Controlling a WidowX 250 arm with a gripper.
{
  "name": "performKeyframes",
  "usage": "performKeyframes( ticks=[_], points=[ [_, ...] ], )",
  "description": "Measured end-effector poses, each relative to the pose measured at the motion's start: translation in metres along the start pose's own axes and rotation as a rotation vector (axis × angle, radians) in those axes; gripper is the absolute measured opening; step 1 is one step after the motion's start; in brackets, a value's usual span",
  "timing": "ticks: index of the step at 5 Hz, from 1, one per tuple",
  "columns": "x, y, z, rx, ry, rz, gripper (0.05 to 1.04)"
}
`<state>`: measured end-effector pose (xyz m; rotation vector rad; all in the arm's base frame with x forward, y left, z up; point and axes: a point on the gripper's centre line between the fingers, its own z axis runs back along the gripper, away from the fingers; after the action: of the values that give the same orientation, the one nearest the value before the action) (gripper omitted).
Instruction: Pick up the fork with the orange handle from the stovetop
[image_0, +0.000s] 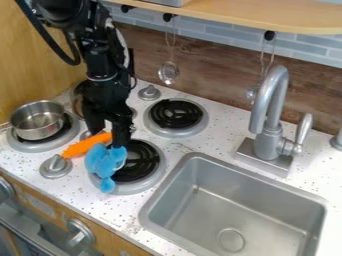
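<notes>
Sink, metal, one (235, 210): set into the speckled bench (175, 150), a round drain in its floor. Oven handle, grey, one (33, 235): fixed along the lower left front. Front burner, black coil, one (143, 161): left of the sink. Soft toy, blue, one (105, 164): beneath my tool (109, 139), partly over that burner's left rim. Carrot-like piece, orange, one (85, 145): just beside the blue toy, pointing towards a stove knob (56, 166). Tool, black, one: close against the blue toy; I could not tell whether it was clenched, released or grasping anything. Standing of the work, by my judgement: tool at the blue toy, grip unconfirmed, toy not clear of the tool. Metal pot, one (38, 120): upright on the left burner. Faucet, grey, one (267, 120): behind the sink. Hanging utensil, slotted (168, 72): against the backsplash. Labels: one pale plate (39, 204) on the wooden front; lettering, none that I could read.
</notes>
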<state>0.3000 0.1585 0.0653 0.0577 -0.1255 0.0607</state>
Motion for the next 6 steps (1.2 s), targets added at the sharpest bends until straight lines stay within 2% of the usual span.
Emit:
performKeyframes(
  ticks=[1, 2, 4, 5, 6],
  points=[
    [-0.003, -0.003, -0.011, -0.016, 0.031, -0.003, 1.001],
    [0.009, 0.002, -0.008, -0.034, 0.028, -0.005, 1.001],
    [0.039, 0.019, 0.016, -0.042, -0.028, 0.015, 1.001],
    [0.047, 0.038, 0.020, -0.019, -0.049, 0.066, 1.001],
    [0.043, 0.056, 0.020, 0.017, -0.058, 0.100, 1.001]
  ],
)
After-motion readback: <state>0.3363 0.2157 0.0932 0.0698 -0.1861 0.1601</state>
